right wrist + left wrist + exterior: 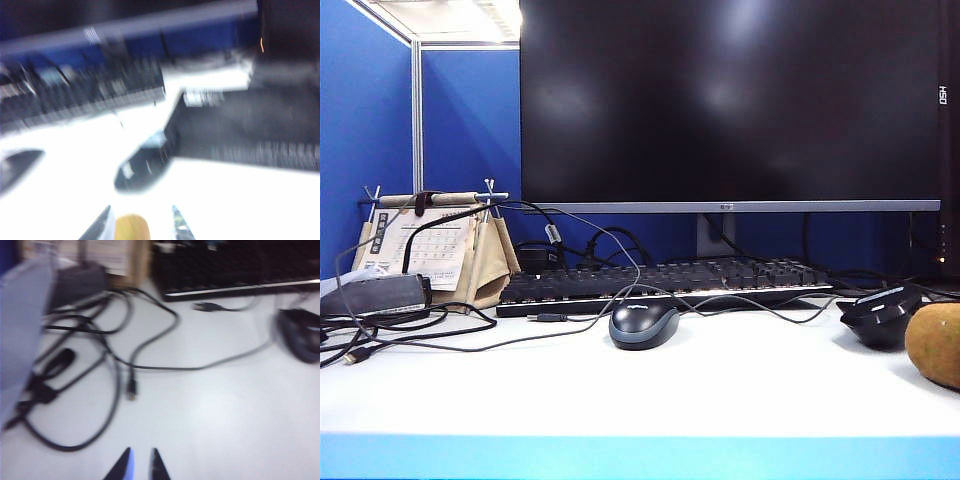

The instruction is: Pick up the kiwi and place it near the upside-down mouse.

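1. Exterior view: the kiwi (935, 345) sits on the white table (740, 390) at the far right, cut off by the picture's edge. It is just beside the upside-down mouse (882, 315), and I can't say whether they touch. No arm shows in this view.
2. In the right wrist view, the right gripper (140, 225) has its fingers spread, and the kiwi (132, 227) shows in the gap between them. The picture is badly smeared. Since nothing grips the fruit in the exterior view, I judge the fingers to be apart from it, not pinching it. The upside-down mouse (142, 167) lies just beyond.
3. In the left wrist view, the left gripper (137, 467) hangs over bare table near the tangle of cables (115, 365). Its tips are close together with nothing between them, and the blur hides whether they are fully closed.
4. My reading is that the placing looks done, with the fruit down near its target. What remains is for the right arm to pull clear without nudging the kiwi, which would roll easily.
5. Room is tight on that side. The keyboard (660, 283) stands behind, with the monitor (730, 100) over it. The table's front edge is close, and the blue-grey mouse (643, 323) rests mid-table with open white surface around it.
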### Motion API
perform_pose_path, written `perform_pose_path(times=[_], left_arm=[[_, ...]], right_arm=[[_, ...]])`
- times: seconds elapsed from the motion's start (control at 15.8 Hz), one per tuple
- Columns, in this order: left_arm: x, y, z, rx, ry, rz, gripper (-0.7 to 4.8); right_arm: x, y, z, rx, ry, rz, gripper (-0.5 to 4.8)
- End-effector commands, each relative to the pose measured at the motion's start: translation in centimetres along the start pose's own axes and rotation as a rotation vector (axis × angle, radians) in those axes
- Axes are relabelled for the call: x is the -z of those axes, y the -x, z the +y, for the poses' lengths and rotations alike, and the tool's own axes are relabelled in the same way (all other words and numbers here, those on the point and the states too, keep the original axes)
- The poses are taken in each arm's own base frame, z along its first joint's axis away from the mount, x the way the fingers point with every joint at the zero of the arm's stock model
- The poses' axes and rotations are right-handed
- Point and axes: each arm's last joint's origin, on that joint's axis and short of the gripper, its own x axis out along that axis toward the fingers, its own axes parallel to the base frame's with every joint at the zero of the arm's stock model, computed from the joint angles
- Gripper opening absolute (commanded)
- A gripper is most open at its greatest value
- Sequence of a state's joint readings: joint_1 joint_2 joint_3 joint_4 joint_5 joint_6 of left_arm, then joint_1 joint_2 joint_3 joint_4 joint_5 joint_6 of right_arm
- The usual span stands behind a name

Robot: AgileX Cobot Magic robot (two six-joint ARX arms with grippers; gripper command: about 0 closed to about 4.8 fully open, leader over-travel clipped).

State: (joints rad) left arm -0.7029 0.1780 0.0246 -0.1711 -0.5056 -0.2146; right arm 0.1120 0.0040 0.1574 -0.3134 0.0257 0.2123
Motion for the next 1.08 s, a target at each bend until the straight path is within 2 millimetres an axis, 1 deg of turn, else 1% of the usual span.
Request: perform_pose_path(times=[0.06, 0.32, 0.38, 0.44, 0.51, 1.08], left_arm=[[0.22, -0.06, -0.11, 0.041, 0.001, 0.012, 0.57], [0.21, -0.05, -0.1, 0.037, 0.001, 0.011, 0.57], [0.21, -0.05, -0.1, 0.037, 0.001, 0.011, 0.57], [0.21, -0.05, -0.1, 0.036, 0.001, 0.011, 0.57], [0.21, -0.05, -0.1, 0.036, 0.001, 0.011, 0.57], [0.21, -0.05, -0.1, 0.036, 0.001, 0.011, 0.57]], right_arm=[[3.45, -1.3, -0.69, 0.022, 0.001, 0.106, 1.48], [3.47, -1.42, -0.7, 0.022, 0.004, 0.099, 1.47], [3.47, -1.42, -0.7, 0.022, 0.006, 0.099, 1.36], [3.47, -1.42, -0.69, 0.018, 0.006, 0.1, 0.59], [3.47, -1.42, -0.69, 0.016, 0.005, 0.1, 0.02], [3.45, -1.41, -0.69, 0.018, 0.006, 0.098, -0.01]])
